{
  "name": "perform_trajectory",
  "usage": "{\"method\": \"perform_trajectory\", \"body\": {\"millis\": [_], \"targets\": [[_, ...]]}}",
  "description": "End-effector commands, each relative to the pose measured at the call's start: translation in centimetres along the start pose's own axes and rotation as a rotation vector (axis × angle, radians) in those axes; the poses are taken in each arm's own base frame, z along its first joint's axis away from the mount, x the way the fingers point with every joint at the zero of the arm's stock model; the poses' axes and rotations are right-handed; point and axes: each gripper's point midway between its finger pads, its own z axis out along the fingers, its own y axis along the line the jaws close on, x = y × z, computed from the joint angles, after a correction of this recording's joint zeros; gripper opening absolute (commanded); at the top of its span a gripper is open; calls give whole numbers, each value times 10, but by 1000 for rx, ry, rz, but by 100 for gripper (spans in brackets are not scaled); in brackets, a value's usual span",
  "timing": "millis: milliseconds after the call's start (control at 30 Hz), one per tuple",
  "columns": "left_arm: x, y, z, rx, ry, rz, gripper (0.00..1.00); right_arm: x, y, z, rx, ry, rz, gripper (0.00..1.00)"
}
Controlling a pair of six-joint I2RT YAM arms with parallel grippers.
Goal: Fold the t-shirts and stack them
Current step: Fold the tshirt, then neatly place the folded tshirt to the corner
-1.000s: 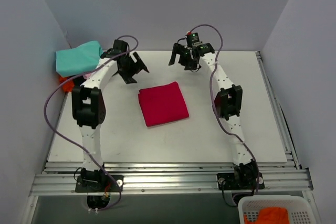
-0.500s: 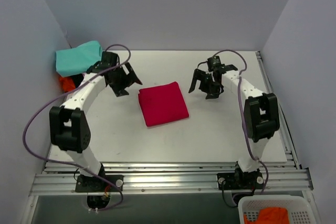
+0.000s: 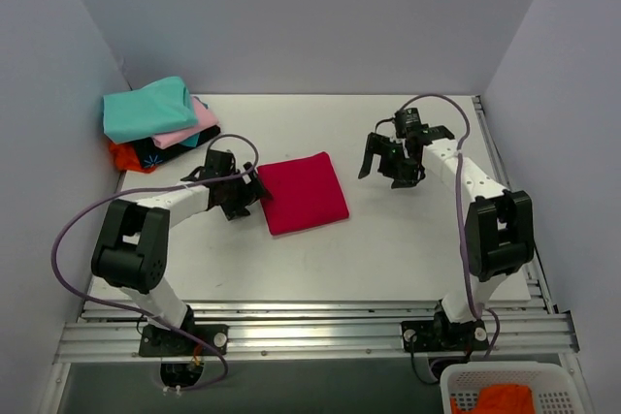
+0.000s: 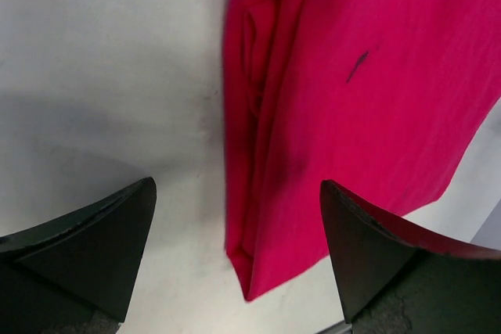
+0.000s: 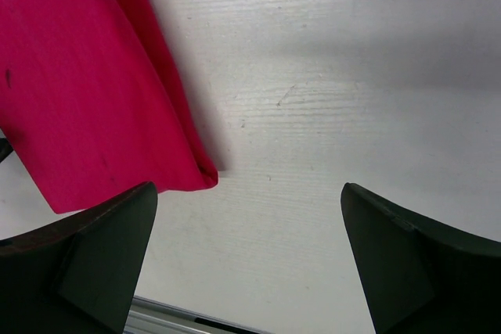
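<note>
The crimson-red t-shirt [image 3: 301,192] lies folded into a square near the table's middle; it also shows in the left wrist view [image 4: 368,84] and in the right wrist view [image 5: 86,99]. At the far left corner a stack holds the teal shirt [image 3: 146,109] on top, then the pink [image 3: 199,122], black [image 3: 170,153] and orange [image 3: 126,155] ones. My left gripper [image 3: 245,193] is open and empty, low at the red shirt's left edge, its jaws astride that edge [image 4: 239,260]. My right gripper [image 3: 388,159] is open and empty, to the right of the red shirt.
A white basket [image 3: 505,390] with orange cloth sits below the table's near right corner. Grey walls close in the left, back and right. A metal rail [image 3: 310,332] runs along the near edge.
My left arm has swung away from the stack down to the red shirt's left edge. My right arm has moved right and nearer. The pink, black and orange shirts now show.
</note>
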Motion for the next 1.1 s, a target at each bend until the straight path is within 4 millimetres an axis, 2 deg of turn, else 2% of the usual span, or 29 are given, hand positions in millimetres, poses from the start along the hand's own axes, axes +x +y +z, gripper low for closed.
{"method": "perform_trajectory", "body": {"millis": [0,200,367,433,567,667,700,733,767,933,1033,1067], "targets": [[-32,-33,11,114,-143,44,94,12,-15,-21,40,5,-13,100],[-37,-33,36,103,-142,33,94,33,-33,-27,69,29,14,100],[-25,-21,56,47,-124,13,94,30,-52,-36,95,26,35,100],[-20,-22,63,63,-114,-3,95,27,-58,-38,108,28,41,100],[-5,-23,82,53,-87,-10,100,23,-60,-40,111,22,50,100],[-1,-31,90,67,-80,-2,85,26,-59,-39,107,29,57,100],[-1,-33,93,73,-77,1,75,26,-60,-39,108,25,58,100],[0,-31,97,70,-69,2,35,29,-62,-38,112,31,59,100],[-3,-36,99,77,-67,2,22,29,-63,-38,117,31,59,100],[-5,-45,110,98,-32,25,3,31,-68,-40,122,30,69,100],[-20,-58,103,115,-28,53,2,29,-69,-40,116,20,85,100],[-32,-65,97,115,-37,85,2,28,-68,-41,110,16,90,100]]}}
